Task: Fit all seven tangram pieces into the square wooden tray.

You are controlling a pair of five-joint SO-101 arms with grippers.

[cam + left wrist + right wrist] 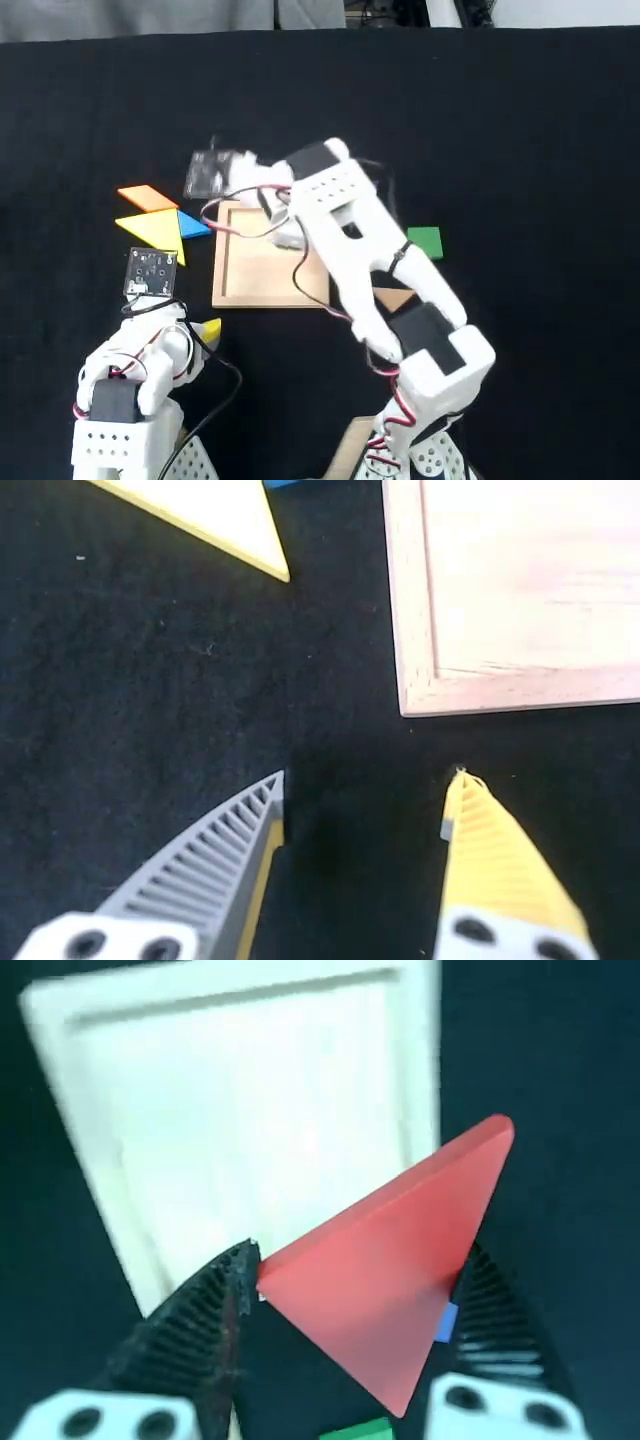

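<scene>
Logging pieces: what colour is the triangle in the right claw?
Red. The triangle shows best in the right wrist view.

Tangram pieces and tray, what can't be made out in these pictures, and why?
Brown piece, high view: mostly under the right arm, shape unclear.
Tray, high view: partly covered by that arm.
Yellow triangle, left wrist view: cut off by the edge.
Green piece, right wrist view: cut off by the bottom edge.
</scene>
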